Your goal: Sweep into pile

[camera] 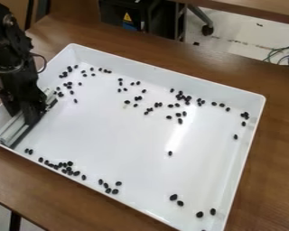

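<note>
The gripper [27,113] hangs over the left end of the white tray [153,67], shut on a sweeping tool [15,128] with a pale bar and a dark lower edge. The tool lies slanted along the tray's left side, low against its floor. Black beans are scattered widely: a loose band [180,97] runs along the far side, a cluster [68,168] lies by the near left wall, and a few [174,197] rest toward the near right corner. A small group [244,115] sits by the right wall.
The tray's raised rim surrounds the beans on a brown wooden table [279,135]. Behind the table are a black case [126,16], a caster wheel [207,30] and some cables [284,54] at the upper right.
</note>
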### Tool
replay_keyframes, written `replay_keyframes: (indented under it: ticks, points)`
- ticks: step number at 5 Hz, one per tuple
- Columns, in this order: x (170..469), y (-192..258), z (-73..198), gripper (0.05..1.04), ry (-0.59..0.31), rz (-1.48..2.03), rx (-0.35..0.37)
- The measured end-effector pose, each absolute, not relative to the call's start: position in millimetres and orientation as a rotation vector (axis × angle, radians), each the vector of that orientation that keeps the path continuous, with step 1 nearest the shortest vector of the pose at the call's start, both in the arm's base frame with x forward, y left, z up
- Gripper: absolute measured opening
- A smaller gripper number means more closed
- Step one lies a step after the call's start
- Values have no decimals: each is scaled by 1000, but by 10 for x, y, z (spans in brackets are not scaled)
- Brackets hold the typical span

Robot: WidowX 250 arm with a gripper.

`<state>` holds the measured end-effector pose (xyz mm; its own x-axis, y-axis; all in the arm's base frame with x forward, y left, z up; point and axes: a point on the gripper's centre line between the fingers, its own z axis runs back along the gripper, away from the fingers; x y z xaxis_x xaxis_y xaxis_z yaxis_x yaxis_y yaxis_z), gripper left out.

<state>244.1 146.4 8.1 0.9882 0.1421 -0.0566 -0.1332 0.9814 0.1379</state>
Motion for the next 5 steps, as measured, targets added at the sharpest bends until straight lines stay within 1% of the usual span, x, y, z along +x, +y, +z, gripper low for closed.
replay_keyframes:
  ticks: [1,2,3,4,5]
  points:
    - [2500,1341,121,346,57,112,122]
    - [2645,1018,275,346,17,46,113]
    - [2777,471,449,346,-24,-72,121]
    - [2798,-21,510,346,-22,-193,134]
    - [2857,-516,520,346,-34,-198,57]
